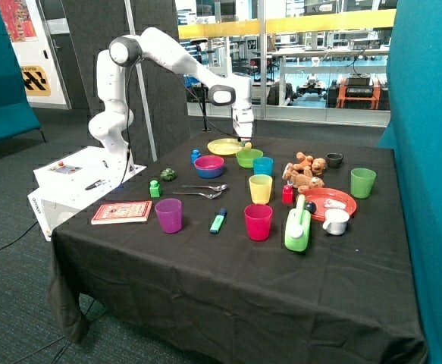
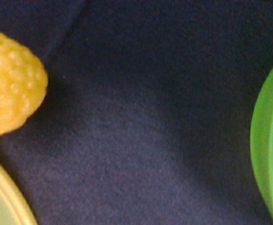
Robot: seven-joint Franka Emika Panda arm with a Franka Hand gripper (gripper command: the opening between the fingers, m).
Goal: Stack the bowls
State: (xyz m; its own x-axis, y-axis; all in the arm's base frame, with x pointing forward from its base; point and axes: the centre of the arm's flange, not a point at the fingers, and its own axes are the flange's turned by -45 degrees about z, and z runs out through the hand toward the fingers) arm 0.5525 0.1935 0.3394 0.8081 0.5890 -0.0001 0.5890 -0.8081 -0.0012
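Nearest the camera, the blue bowl with a pink bowl nested in it is seen mid-table on the black cloth, and just behind it to the right the lime green bowl is found standing alone, unstacked. Further back, the gripper is held low at the green bowl's far rim beside the yellow plate; whether its fingers are spread cannot be told.

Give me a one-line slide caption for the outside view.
Franka gripper low beside the green bowl and yellow plate; blue and pink bowls already stacked.
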